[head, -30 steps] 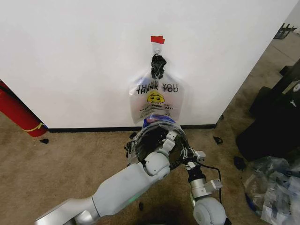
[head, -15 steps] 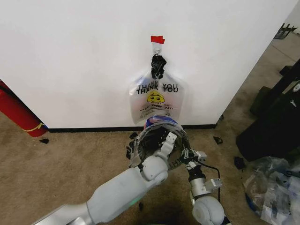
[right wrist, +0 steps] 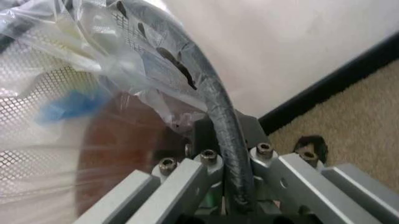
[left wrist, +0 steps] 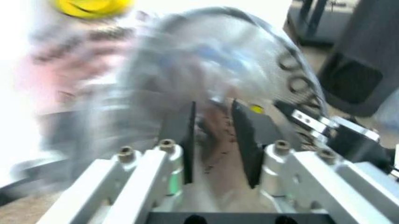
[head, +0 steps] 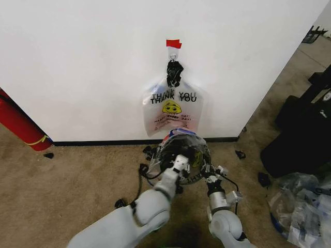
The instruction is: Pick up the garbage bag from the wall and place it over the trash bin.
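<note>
The black wire-mesh trash bin (head: 195,155) stands on the carpet at the foot of the white wall (head: 77,62). The see-through garbage bag (head: 178,135) with blue patches (right wrist: 68,105) is draped over it. My left gripper (head: 180,160) is at the bin's near side, its fingers (left wrist: 186,140) apart with crinkled plastic just ahead of them. My right gripper (head: 211,174) is shut on the bin's black rim (right wrist: 218,109), with bag film lying over the rim.
A clear "THANK YOU" smiley bag (head: 173,108) hangs from the hook (head: 173,51) under red tape, right above the bin. A long red cylinder (head: 18,124) leans at the left. Black cases (head: 305,134) and a heap of plastic bags (head: 300,206) crowd the right.
My left arm has risen higher and drawn back, its gripper sliding from the bin's top to its near side. The right gripper has stayed on the rim.
</note>
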{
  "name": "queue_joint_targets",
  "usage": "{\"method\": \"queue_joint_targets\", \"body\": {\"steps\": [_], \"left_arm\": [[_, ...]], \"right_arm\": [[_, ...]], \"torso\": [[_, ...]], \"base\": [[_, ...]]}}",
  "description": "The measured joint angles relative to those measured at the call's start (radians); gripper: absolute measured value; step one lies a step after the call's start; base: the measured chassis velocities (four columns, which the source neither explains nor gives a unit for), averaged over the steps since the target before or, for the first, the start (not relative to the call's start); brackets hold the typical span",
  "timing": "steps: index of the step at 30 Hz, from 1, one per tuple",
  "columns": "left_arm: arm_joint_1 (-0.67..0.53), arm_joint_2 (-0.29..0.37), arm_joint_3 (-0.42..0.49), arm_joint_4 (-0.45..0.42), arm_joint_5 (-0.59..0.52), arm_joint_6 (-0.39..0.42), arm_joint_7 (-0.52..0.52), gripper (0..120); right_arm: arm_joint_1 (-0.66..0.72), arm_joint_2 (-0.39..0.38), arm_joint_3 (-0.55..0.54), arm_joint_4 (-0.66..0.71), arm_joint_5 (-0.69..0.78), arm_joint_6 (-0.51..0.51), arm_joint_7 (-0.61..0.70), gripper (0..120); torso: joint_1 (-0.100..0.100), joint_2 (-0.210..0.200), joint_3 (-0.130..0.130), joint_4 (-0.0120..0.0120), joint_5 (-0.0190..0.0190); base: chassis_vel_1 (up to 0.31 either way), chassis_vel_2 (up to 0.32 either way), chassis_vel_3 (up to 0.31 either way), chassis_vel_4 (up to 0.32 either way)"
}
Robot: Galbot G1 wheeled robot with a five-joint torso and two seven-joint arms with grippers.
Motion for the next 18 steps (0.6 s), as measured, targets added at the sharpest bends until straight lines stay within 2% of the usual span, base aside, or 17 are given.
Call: {"method": "queue_joint_targets", "body": {"steps": [5, 8, 9, 10, 11, 15, 16, 18], "left_arm": [[0.091, 0.094, -0.170, -0.060, -0.027, -0.003, 0.078, 45], [0.157, 0.132, -0.236, -0.080, -0.019, 0.045, 0.084, 58], [0.157, 0.132, -0.236, -0.080, -0.019, 0.045, 0.084, 58], [0.179, 0.142, -0.251, -0.086, -0.014, 0.078, 0.082, 62], [0.207, 0.154, -0.264, -0.094, -0.010, 0.120, 0.077, 68], [0.267, 0.166, -0.287, -0.114, -0.007, 0.215, 0.066, 84], [0.267, 0.166, -0.287, -0.114, -0.007, 0.215, 0.066, 84], [0.271, 0.157, -0.290, -0.107, -0.001, 0.231, 0.065, 91]], "right_arm": [[-0.002, 0.001, 0.006, 0.009, 0.071, -0.013, 0.004, 0], [-0.009, 0.006, 0.006, 0.026, 0.101, -0.022, 0.011, 0], [-0.009, 0.006, 0.006, 0.026, 0.101, -0.022, 0.011, 0], [-0.012, 0.008, 0.006, 0.031, 0.107, -0.023, 0.013, 0], [-0.015, 0.010, 0.006, 0.038, 0.113, -0.024, 0.016, 0], [-0.028, 0.014, 0.003, 0.070, 0.120, -0.030, 0.021, 0], [-0.028, 0.014, 0.003, 0.070, 0.120, -0.030, 0.021, 0], [-0.036, 0.014, 0.001, 0.086, 0.121, -0.031, 0.021, 0]], "torso": [[0.000, 0.000, 0.000, 0.0000, 0.0000], [0.000, 0.000, 0.000, -0.0001, 0.0001], [0.000, 0.000, 0.000, -0.0001, 0.0001], [0.000, 0.000, 0.000, -0.0001, -0.0001], [0.000, 0.000, 0.000, -0.0001, -0.0001], [0.000, 0.000, 0.000, 0.0001, 0.0001], [0.000, 0.000, 0.000, 0.0001, 0.0001], [0.000, 0.000, 0.000, 0.0000, 0.0000]], "base": [[0.000, 0.000, 0.000, 0.000], [0.000, 0.000, 0.000, 0.000], [0.000, 0.000, 0.000, 0.000], [0.000, 0.000, 0.000, 0.000], [0.000, 0.000, 0.000, 0.000], [0.000, 0.000, 0.000, 0.000], [0.000, 0.000, 0.000, 0.000], [0.000, 0.000, 0.000, 0.000]]}}
